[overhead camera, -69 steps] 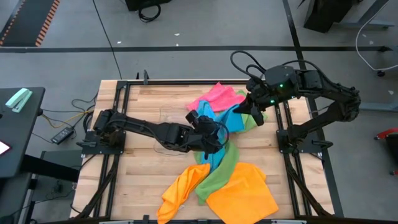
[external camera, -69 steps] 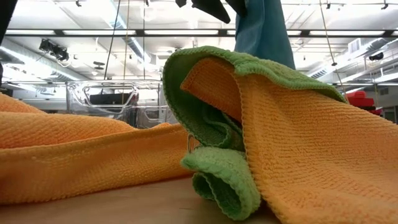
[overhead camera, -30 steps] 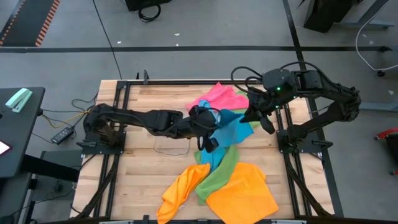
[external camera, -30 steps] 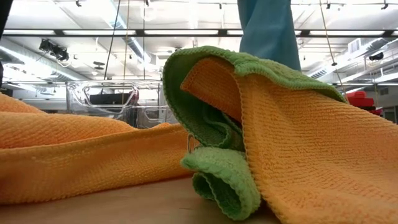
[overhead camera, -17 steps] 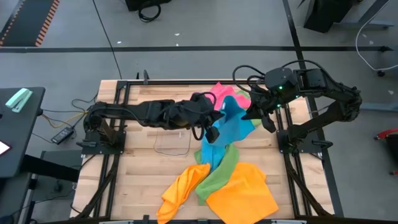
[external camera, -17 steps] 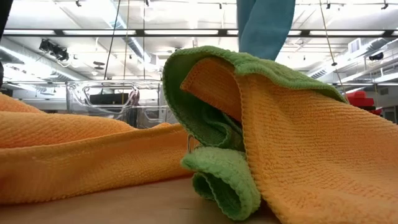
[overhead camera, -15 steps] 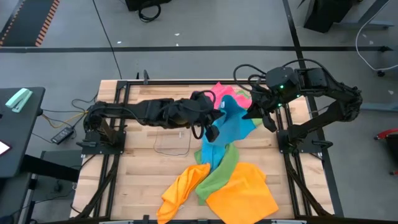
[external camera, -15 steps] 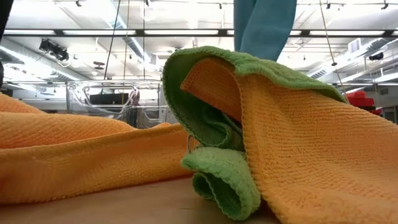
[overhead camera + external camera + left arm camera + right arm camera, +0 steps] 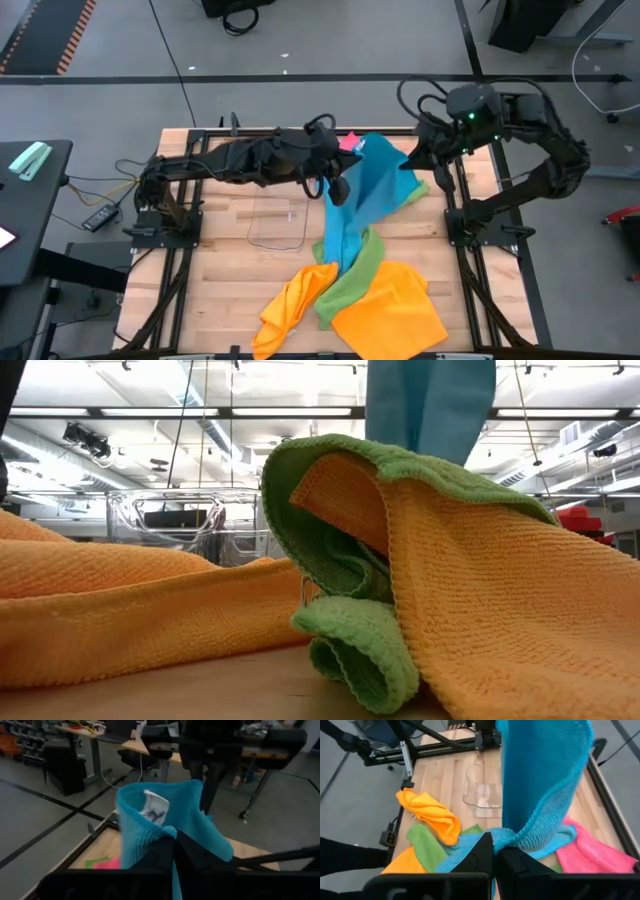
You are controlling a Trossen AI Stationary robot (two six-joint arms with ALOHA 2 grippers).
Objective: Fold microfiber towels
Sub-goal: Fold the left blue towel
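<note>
The sky-blue towel [image 9: 365, 195] is being held up over the far middle of the desk [image 9: 225, 270] by both arms, one corner in each claw. The left claw [image 9: 338, 190] is being kept clamped on a corner that carries a white label, as the left wrist view shows [image 9: 155, 812]. The clear plastic tray [image 9: 277, 222] is lying just beside the hanging cloth, toward the left arm.

In the middle, a second blue towel is lying on the green towel [image 9: 355, 275], which in turn is lying across the orange towels [image 9: 385, 315] at the near edge. Both corners are best raised together, level, until the cloth is hanging free of the pile. The corners are then best drawn apart until the top edge is taut, so that the towel can be laid flat on bare wood.

On the right, the right claw [image 9: 418, 160] is being kept clamped on the opposite corner [image 9: 512, 837]. The pink towel [image 9: 592, 852] is lying beneath, at the far middle of the desk, and is being left untouched. Tension is best applied slowly, since a pinched corner may slip.
</note>
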